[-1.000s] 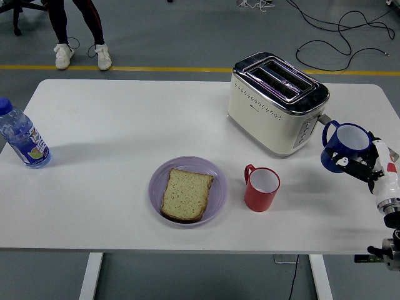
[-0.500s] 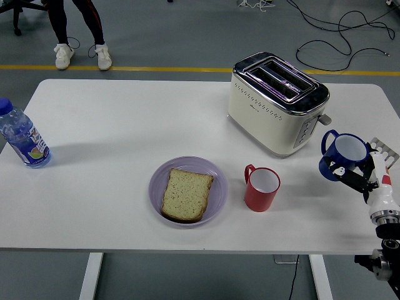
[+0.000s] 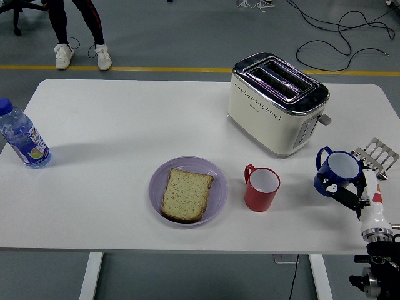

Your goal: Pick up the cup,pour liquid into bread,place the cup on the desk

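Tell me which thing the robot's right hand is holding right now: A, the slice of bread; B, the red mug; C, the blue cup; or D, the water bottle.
C: the right hand is closed around the blue cup near the table's right edge, while the red mug, water bottle and bread sit untouched.

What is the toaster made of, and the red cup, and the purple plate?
The toaster looks like cream-painted metal or plastic with a shiny chrome top; the top mirrors light. The red cup seems to be glossy ceramic or hard plastic, red outside and white inside; the look leaves it open. The purple plate has a smooth, dull sheen, so plastic or glazed ceramic.
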